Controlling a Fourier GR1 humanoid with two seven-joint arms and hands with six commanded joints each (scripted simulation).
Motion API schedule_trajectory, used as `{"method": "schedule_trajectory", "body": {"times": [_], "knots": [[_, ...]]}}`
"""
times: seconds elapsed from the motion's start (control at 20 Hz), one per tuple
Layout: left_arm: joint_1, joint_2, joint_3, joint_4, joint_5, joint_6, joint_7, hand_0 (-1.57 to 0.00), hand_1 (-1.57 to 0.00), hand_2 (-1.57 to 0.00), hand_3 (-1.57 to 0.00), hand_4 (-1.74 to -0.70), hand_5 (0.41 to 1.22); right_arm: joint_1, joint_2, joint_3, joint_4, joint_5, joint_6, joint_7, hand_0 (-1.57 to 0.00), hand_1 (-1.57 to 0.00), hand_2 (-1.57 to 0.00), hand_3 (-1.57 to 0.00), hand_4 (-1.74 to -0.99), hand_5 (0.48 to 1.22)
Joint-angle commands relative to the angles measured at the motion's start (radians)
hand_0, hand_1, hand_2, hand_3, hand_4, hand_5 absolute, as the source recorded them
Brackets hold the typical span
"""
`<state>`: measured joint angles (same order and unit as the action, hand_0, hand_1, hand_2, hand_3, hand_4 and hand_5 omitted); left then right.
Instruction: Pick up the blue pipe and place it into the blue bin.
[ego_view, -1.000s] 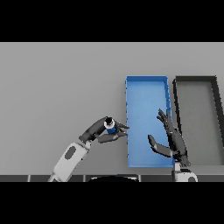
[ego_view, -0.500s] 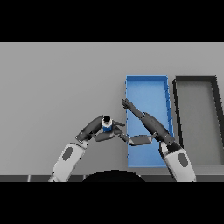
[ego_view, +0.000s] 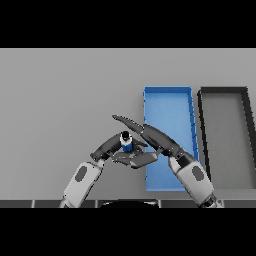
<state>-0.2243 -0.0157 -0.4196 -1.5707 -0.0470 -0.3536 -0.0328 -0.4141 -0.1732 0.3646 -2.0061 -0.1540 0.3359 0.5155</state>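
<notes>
In the head view, the blue pipe is a short blue cylinder with a dark top end, standing upright just left of the blue bin. My left hand is curled round it from the left. My right hand reaches in from the right across the bin's left wall. Its straight fingers pass behind the pipe, and its thumb lies in front of and below it. The pipe sits in the gap between them. Whether the right hand touches the pipe is not clear.
A dark grey bin stands right of the blue bin, about the same size. The grey table stretches to the left and back. My right forearm covers the lower part of the blue bin.
My right hand has swung left from above the blue bin to the pipe, fingers stretched out. The left hand with the pipe has barely shifted.
</notes>
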Motion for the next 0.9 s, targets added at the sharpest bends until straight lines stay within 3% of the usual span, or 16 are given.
{"method": "schedule_trajectory", "body": {"times": [0.0, 0.2, 0.3, 0.35, 0.45, 0.6, 0.7, 0.85], "knots": [[-0.003, 0.001, 0.008, -0.006, -0.006, 0.005, 0.007, -1.57, -1.57, -1.57, -1.57, -1.47, 1.221, -0.017, 0.011, 0.009, 0.022, 0.003, 0.002, 0.021, -0.02, -0.03, -0.08, 0.0, -1.196, 0.526], [-0.001, -0.004, 0.021, 0.004, -0.041, 0.001, 0.013, -1.57, -1.57, -1.57, -1.57, -1.47, 1.221, -0.066, 0.024, 0.017, 0.084, 0.006, 0.035, 0.029, -0.07, -0.11, -0.17, -0.04, -1.204, 0.497], [0.0, -0.012, 0.034, 0.022, -0.046, -0.008, -0.005, -1.57, -1.57, -1.57, -1.57, -1.52, 1.221, -0.101, 0.031, 0.01, 0.117, -0.004, 0.053, 0.022, -0.32, -0.36, -0.38, -0.24, -1.278, 0.485], [-0.001, -0.013, 0.036, 0.012, -0.036, -0.014, 0.04, -1.57, -1.57, -1.57, -1.57, -1.56, 1.221, -0.112, 0.039, 0.01, 0.135, -0.005, 0.059, 0.013, -0.51, -0.53, -0.54, -0.4, -1.331, 0.489], [0.004, -0.004, 0.029, 0.003, -0.042, -0.013, 0.052, -1.57, -1.57, -1.57, -1.57, -1.62, 1.221, -0.131, 0.054, 0.013, 0.145, -0.009, 0.056, 0.009, -0.88, -0.88, -0.91, -0.76, -1.467, 0.518], [0.003, -0.015, 0.046, 0.01, -0.002, -0.025, 0.029, -1.57, -1.57, -1.57, -1.52, -1.68, 1.221, -0.126, 0.082, 0.023, 0.153, -0.021, 0.031, -0.005, -1.22, -1.22, -1.23, -1.02, -1.581, 0.65], [0.017, -0.031, 0.038, 0.0, 0.014, -0.033, 0.012, -1.57, -1.57, -1.57, -1.5, -1.7, 1.221, -0.121, 0.085, 0.035, 0.16, -0.037, 0.018, -0.029, -1.34, -1.34, -1.35, -1.19, -1.628, 0.856], [0.006, -0.034, 0.05, -0.003, 0.018, -0.042, 0.047, -1.57, -1.57, -1.57, -1.44, -1.72, 1.221, -0.129, 0.066, 0.057, 0.174, -0.025, 0.004, -0.078, -1.45, -1.45, -1.46, -1.36, -1.68, 1.034]]}}
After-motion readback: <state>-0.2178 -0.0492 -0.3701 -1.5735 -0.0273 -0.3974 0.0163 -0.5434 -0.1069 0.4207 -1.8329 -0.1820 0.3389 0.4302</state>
